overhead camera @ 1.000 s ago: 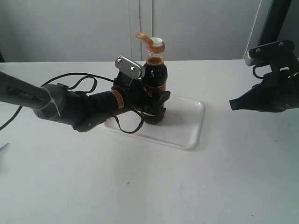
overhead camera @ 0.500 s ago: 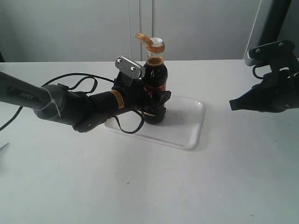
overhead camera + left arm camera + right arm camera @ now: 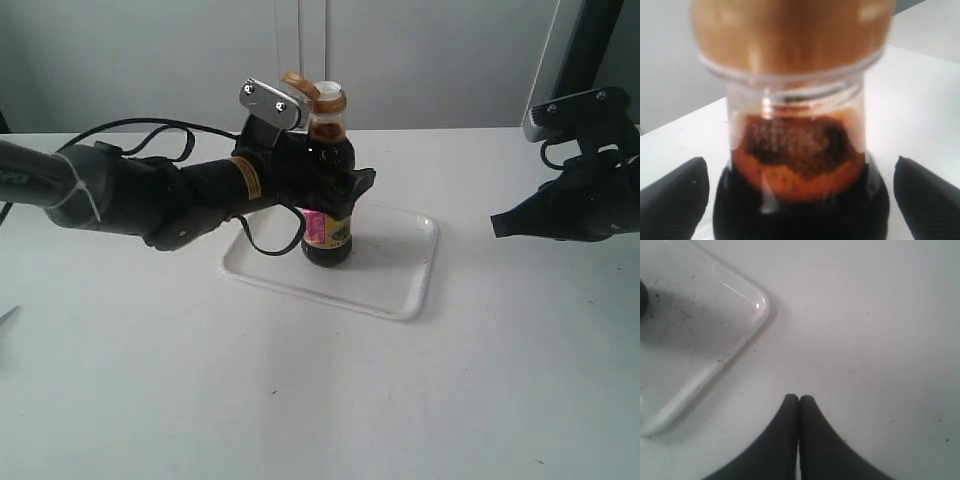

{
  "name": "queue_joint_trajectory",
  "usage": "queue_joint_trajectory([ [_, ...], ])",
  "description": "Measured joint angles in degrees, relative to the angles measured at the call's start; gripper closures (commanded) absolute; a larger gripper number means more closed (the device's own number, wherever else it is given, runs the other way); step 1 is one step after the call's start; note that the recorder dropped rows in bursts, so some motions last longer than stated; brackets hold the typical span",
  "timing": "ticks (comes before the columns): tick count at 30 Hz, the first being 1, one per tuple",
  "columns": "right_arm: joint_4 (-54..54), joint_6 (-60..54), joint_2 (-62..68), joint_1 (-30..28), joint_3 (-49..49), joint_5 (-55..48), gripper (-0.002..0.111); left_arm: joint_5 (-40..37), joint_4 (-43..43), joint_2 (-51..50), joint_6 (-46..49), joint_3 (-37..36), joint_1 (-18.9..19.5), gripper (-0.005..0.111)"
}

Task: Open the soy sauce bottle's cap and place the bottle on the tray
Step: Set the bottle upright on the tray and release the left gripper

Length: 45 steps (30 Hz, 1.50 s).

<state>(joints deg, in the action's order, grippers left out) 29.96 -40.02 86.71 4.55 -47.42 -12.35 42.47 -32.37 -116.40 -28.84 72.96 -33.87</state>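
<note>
The table [image 3: 300, 400] is a flat, matte white surface. On it, a little past centre toward two o'clock, lies the tray [image 3: 400, 290], smooth white plastic with rounded corners and a low raised rim; my right wrist camera shows dark specks scattered across its floor. The bottle [image 3: 328, 215] stands upright on the tray's nine o'clock half. It is clear and round-shouldered, filled with dark brown liquid that foams at the narrow neck, and it wears a pink and yellow label low on its body. The cap [image 3: 300, 86] is glossy orange-brown plastic, flipped open and tilted toward ten o'clock off its collar.

My left gripper [image 3: 335, 190] reaches in from nine o'clock at the bottle's shoulder. In the wrist view, its black textured fingertips [image 3: 675, 197] sit wide on either side of the glass, apparently with a gap, though that picture is blurred. My right gripper [image 3: 500, 224] hangs at three o'clock, well apart from the tray, its smooth black fingers [image 3: 790, 435] pressed together on nothing.
</note>
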Motion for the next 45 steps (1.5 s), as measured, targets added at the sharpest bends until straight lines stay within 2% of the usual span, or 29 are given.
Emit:
queue_joint_trajectory([
  [17,0.0,0.0,0.0,0.0,0.0,-0.2,0.108,-5.0,-6.1,6.8,-5.6,0.0,0.0,0.006],
  [34,0.0,0.0,0.0,0.0,0.0,-0.4,0.108,-6.2,-6.5,14.4,-5.8,0.0,0.0,0.007],
  [39,0.0,0.0,0.0,0.0,0.0,-0.2,0.108,-7.8,-6.6,15.6,-6.7,0.0,0.0,0.017],
  [42,0.0,0.0,0.0,0.0,0.0,0.0,0.108,-8.1,-7.3,16.8,-8.4,0.0,0.0,0.029],
  [44,0.0,0.0,0.0,0.0,0.0,0.2,0.108,-8.3,-8.1,17.9,-9.5,0.0,0.0,0.041],
  [45,0.0,0.0,0.0,0.0,0.0,0.3,0.108,-8.7,-8.3,18.5,-10.1,0.0,0.0,0.056],
])
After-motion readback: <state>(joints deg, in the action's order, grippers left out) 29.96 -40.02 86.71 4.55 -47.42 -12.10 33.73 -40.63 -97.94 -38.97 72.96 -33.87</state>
